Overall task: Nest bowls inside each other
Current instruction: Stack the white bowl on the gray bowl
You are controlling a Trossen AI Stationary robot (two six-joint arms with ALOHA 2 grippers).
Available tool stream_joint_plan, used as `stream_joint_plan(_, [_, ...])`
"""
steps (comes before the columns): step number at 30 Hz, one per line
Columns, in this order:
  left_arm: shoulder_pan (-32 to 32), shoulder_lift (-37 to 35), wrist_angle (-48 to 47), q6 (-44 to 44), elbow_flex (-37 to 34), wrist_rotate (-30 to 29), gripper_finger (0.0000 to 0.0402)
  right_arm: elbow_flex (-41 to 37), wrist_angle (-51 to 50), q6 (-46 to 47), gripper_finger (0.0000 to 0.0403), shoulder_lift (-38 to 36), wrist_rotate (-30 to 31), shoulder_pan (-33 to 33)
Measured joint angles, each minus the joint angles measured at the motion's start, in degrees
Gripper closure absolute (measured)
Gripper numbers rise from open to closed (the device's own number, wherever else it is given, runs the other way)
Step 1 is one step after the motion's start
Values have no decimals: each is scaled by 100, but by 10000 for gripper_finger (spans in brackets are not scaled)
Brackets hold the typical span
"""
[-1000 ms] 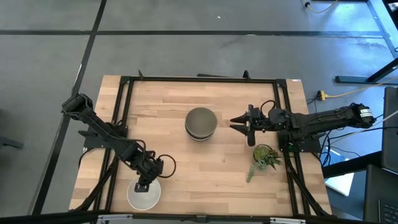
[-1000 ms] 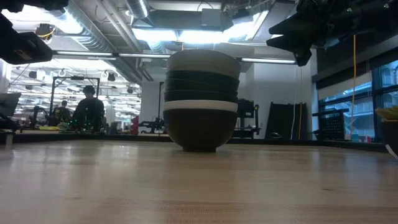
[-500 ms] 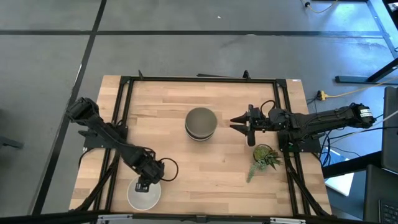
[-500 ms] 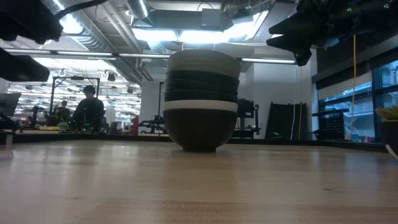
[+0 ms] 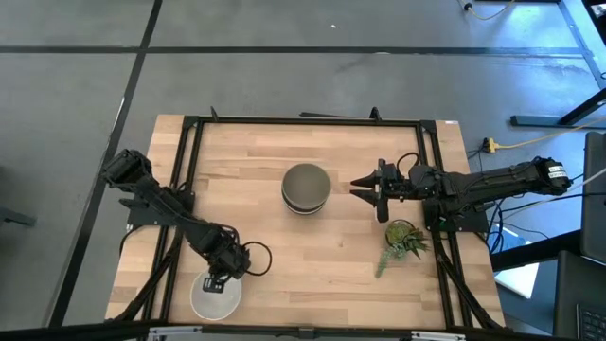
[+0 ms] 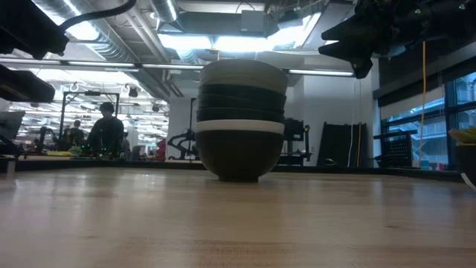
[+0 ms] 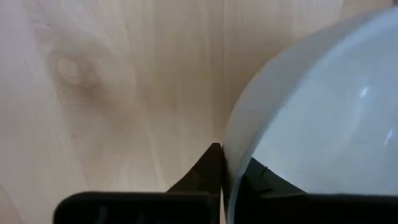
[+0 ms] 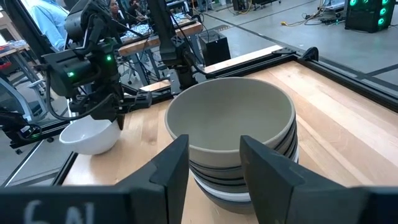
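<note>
White bowl and left gripper have slid slightly toward the table's near-left corner since a second ago; nothing else has moved.

On the wooden table (image 5: 256, 180), the stack of nested bowls (image 5: 305, 188) stands at the middle, grey-green bowl (image 8: 230, 118) on top, black ones and a white rim beneath. The right arm waits just beside it, raised above the table, its right gripper (image 5: 364, 189) partly open toward the stack. The lone white bowl (image 5: 215, 296) sits at the near-left edge; the left gripper (image 5: 217, 282) pinches its rim, one finger apparently inside and one outside, though the wrist view is tight. A green plant sprig (image 5: 404, 240) lies near the right edge.
</note>
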Motion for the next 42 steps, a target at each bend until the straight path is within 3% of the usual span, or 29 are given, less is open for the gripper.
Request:
stream_joint_plan(12, [797, -189, -7, 930, 0, -157, 399, 0, 0, 9, 258, 0, -2, 0])
stream_joint_plan(22, [2207, -1599, -188, 1791, 110, -196, 400, -2, 0, -33, 258, 0, 0, 0])
stream_joint_plan(26, [2889, -1933, -93, 2159, 622, -198, 400, -2, 0, -31, 258, 0, 0, 0])
stream_joint_plan(31, [3596, -1840, -108, 2889, 1651, -197, 401, -2, 0, -31, 258, 0, 1, 0])
stream_joint_plan(38, [4654, -997, -921, 3227, 3037, -578, 401, -2, 2, -28, 258, -2, 0, 0])
stream_joint_plan(42, [5202, -367, -1033, 3231, 3583, -9, 401, -2, 2, -28, 258, -2, -6, 0])
